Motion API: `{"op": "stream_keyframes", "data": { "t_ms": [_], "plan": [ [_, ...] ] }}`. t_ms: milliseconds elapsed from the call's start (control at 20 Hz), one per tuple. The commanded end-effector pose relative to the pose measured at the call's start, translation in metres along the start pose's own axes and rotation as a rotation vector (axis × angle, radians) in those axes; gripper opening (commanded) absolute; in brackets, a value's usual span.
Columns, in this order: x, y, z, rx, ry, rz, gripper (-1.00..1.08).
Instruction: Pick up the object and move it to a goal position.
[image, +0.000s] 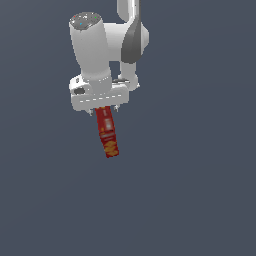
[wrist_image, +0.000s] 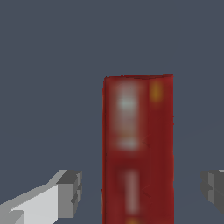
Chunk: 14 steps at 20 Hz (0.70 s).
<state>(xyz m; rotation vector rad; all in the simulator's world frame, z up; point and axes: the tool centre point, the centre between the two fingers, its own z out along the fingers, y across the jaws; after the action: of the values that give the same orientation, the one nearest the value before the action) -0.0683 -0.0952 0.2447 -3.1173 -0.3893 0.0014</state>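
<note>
The object (image: 107, 134) is a slim red box with yellow-orange markings at its near end and a pale band mid-length. It lies on the dark grey floor, one end under the white hand. My gripper (image: 103, 110) hangs straight over that end. In the wrist view the object (wrist_image: 138, 148) runs between my two fingers. My gripper (wrist_image: 142, 190) is open. There is a clear gap between the box and the fingertips (wrist_image: 70, 192) on each side. Nothing is held.
A plain dark grey floor (image: 200, 190) fills both views. The arm's white links (image: 92, 50) rise above the hand toward the exterior view's top. No goal marker shows.
</note>
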Motion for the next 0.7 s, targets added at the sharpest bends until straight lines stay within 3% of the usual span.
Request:
{"op": "stream_keyframes", "data": {
  "t_ms": [0, 650],
  "plan": [
    [-0.001, 0.001, 0.002, 0.000, 0.001, -0.011, 1.00],
    [-0.002, 0.001, 0.033, 0.000, 0.001, -0.011, 1.00]
  ]
}}
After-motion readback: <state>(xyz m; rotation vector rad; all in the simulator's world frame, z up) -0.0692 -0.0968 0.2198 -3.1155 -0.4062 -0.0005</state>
